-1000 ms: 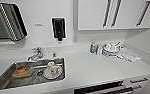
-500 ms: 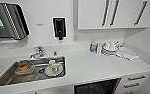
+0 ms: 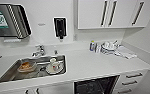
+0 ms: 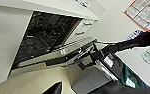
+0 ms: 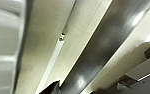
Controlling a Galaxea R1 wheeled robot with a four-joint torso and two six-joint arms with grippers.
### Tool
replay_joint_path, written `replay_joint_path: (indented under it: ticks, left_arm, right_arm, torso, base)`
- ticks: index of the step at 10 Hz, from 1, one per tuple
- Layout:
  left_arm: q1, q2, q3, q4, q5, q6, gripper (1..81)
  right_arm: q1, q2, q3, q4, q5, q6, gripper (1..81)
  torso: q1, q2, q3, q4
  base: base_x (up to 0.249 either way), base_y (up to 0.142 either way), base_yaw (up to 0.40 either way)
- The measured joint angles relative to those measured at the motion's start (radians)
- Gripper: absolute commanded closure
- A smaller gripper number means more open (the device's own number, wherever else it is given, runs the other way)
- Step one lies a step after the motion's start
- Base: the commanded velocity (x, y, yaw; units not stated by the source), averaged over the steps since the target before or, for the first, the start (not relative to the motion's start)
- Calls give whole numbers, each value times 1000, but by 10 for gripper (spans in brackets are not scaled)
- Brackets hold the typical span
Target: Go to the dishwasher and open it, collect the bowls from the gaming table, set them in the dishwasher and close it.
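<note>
Nearest, under the white counter's front edge (image 3: 91, 75): the built-in dishwasher with dark racked interior (image 3: 96, 86), open. In the left wrist view, its steel-fronted door (image 4: 73, 48) tilted outward, a dark robot arm's gripper (image 4: 84, 58) at the door's edge — finger spread impossible to tell. Farther back, a stainless sink (image 3: 8, 75) holding dishes — then white wall cabinets (image 3: 91, 13).

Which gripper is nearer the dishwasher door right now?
Right: the right gripper sits at the open dishwasher door, by its edge; the left gripper hangs back, apart from it.
</note>
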Motion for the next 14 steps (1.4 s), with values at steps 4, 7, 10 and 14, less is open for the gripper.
replay_joint_path:
  ticks: [4,7,10,14]
  left_arm:
    - [0,20,0,0,18,0,10]
    - [0,36,0,1,36,0,10]
    - [10,88,-44,0,69,0,10]
    - [34,148,-174,0,78,-1,10]
  right_arm:
    - [-109,0,0,-9,-41,-15,10]
    - [-124,25,-58,-10,-14,-18,10]
    - [-180,32,-112,-13,16,-22,10]
    - [-190,47,-167,-138,22,-81,10]
  torso:
    - [0,0,0,0]
    - [0,0,0,0]
    - [-2,-1,0,0]
    - [-1,0,0,0]
  base:
    - [-73,0,0]
    - [-72,0,0]
    - [0,0,0]
    - [0,0,0]
